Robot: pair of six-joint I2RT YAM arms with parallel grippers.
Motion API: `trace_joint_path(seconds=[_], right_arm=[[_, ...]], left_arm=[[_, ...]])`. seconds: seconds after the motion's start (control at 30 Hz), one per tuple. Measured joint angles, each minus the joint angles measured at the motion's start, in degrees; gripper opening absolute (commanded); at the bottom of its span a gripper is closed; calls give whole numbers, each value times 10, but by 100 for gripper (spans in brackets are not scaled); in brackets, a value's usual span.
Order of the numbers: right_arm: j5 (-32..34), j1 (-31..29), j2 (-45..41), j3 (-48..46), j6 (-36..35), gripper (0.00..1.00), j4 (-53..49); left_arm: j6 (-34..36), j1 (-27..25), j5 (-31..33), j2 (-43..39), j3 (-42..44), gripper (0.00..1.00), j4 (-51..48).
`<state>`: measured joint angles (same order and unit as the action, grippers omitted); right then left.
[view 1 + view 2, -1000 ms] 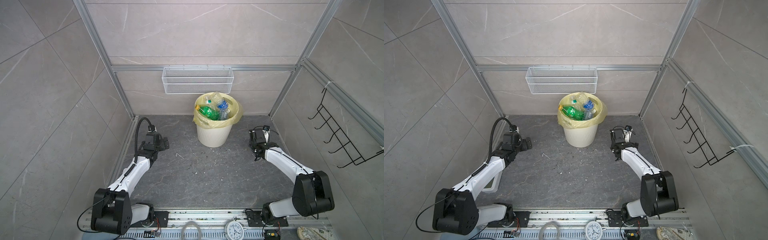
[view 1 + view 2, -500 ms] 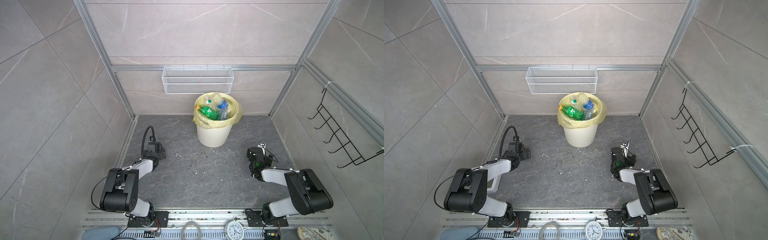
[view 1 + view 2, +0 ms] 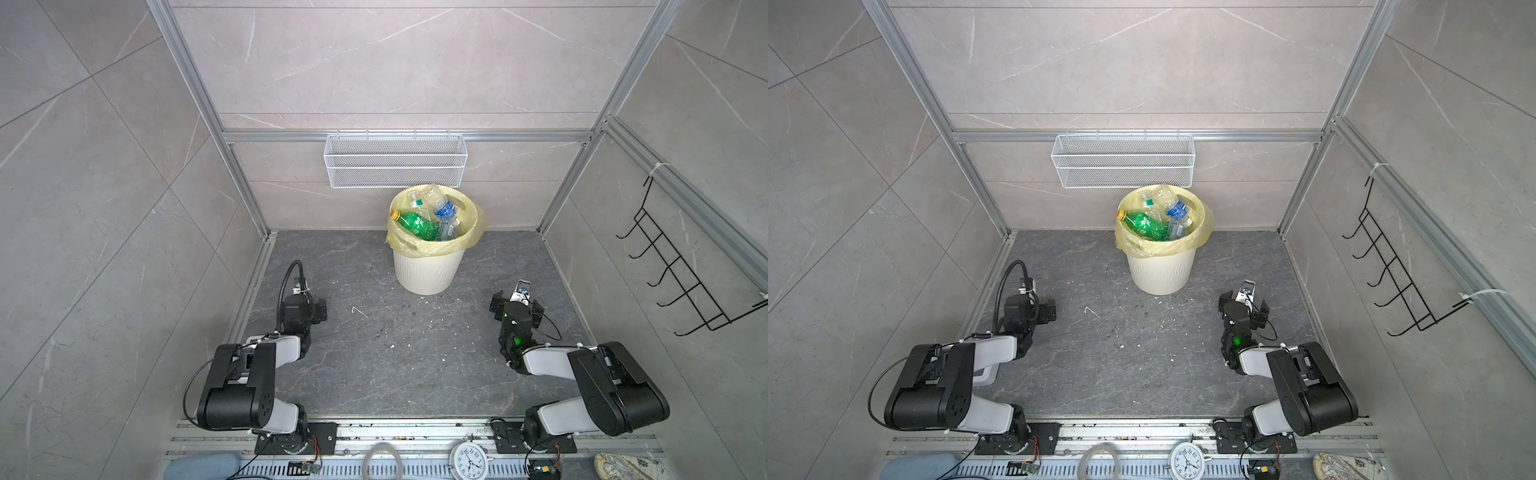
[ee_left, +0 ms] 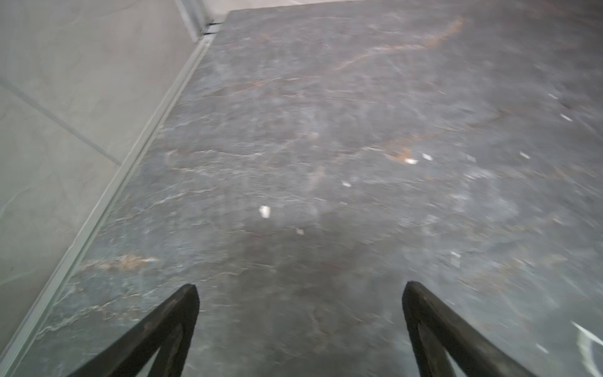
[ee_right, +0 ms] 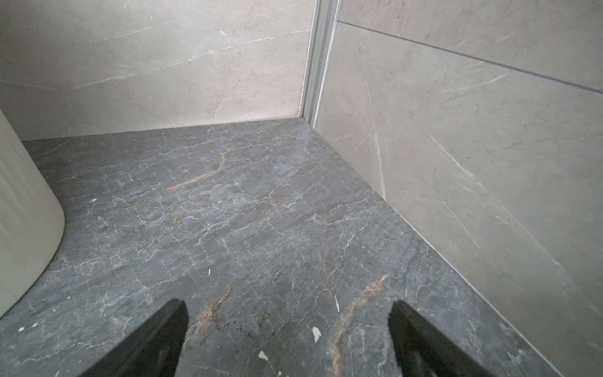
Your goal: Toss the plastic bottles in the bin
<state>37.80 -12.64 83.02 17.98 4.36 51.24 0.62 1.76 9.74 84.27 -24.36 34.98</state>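
The bin [image 3: 428, 270] [image 3: 1160, 272], a cream ribbed bucket with a yellow liner, stands at the back of the dark floor. Plastic bottles fill it to the rim: a green one [image 3: 415, 226] [image 3: 1144, 226] and a clear one with a blue label [image 3: 444, 208] [image 3: 1177, 210] lie on top. No bottle shows on the floor. My left gripper [image 3: 302, 311] [image 3: 1030, 311] [image 4: 298, 287] hovers low over bare floor at front left, open and empty. My right gripper [image 3: 516, 306] [image 3: 1243, 309] [image 5: 288, 305] is open and empty at front right, with the bin's wall [image 5: 26, 212] off to one side.
A white wire mesh basket [image 3: 395, 166] hangs on the back wall above the bin. A black hook rack [image 3: 685, 282] is fixed to the right wall. Small white scraps [image 3: 357, 311] dot the floor. A clock [image 3: 469, 457] lies by the front rail.
Both arms have folded back toward their bases, and the grippers have drawn away from the bin toward the front. Both stayed open and empty.
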Motion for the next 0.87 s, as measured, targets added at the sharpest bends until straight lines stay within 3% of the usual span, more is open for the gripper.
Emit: trace_joint_path(seconds=[0.1,0.2,0.33,0.87], right_arm=[[-45,9,3,4,-6,99,-1],[-128,64,26,-2,0,99,44],[-173,90,38,-1,5,100,32],[-207,80,38,0,5,100,25]], left_arm=[[-3,21,-33,10,28,100,63],[-5,19,-50,19,37,100,69],[-7,17,-59,21,37,100,82],[-7,17,-59,21,37,100,93]])
